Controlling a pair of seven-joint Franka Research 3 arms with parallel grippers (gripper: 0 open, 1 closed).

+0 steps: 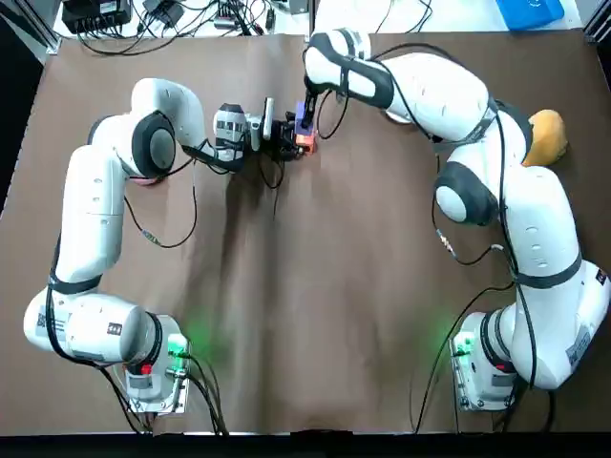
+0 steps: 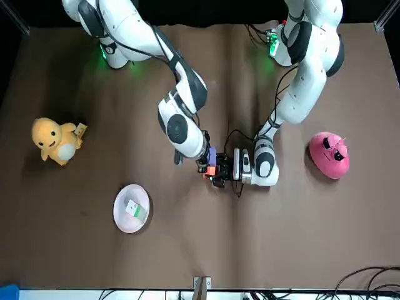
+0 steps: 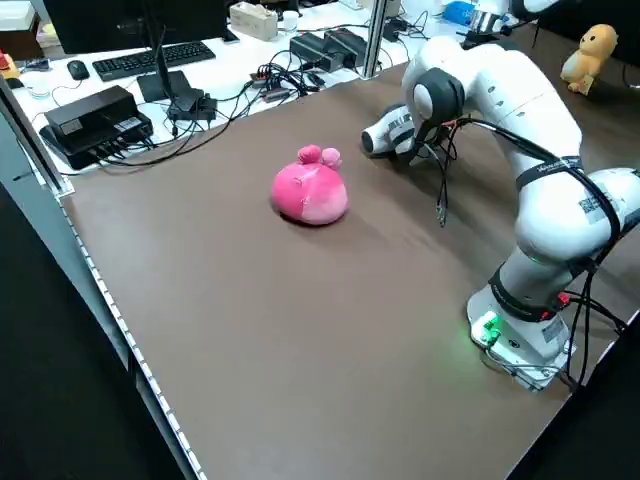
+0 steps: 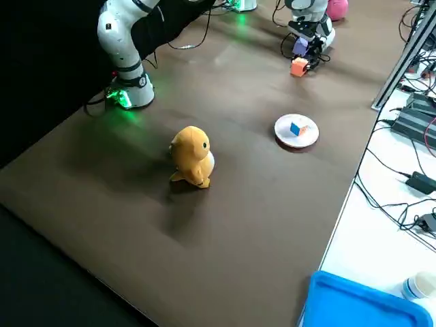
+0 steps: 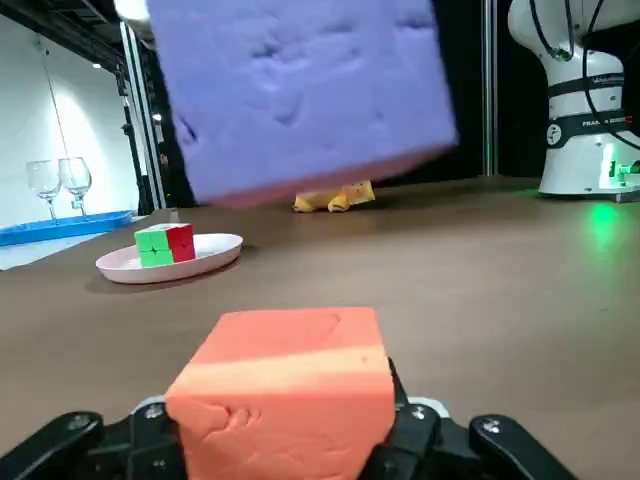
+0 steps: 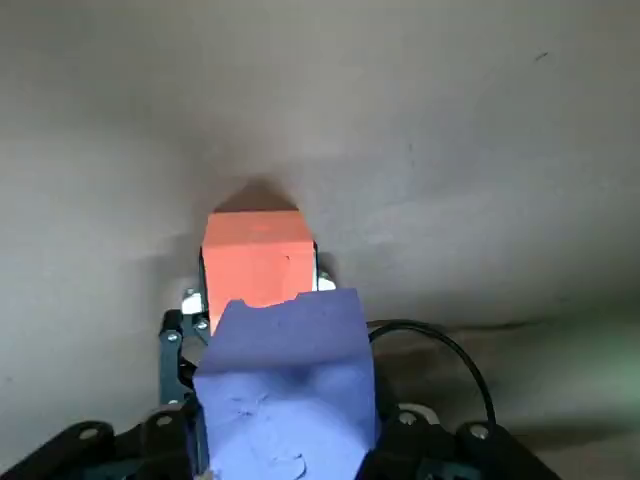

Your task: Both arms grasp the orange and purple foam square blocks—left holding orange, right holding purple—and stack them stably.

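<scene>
Orange block gripped by level left hand; purple block above, gripped by down-pointing right hand.

A yellow plush is standing upright on the brown table, at the robot's right. A pink plush is lying well apart from it, at the robot's left. A white plate is holding a small multicoloured cube. A blue bin is sitting off the table's edge. A keyboard is lying on the neighbouring desk among cables.

free: tabletop between bases | obstacles: pink plush, plate, duck
</scene>
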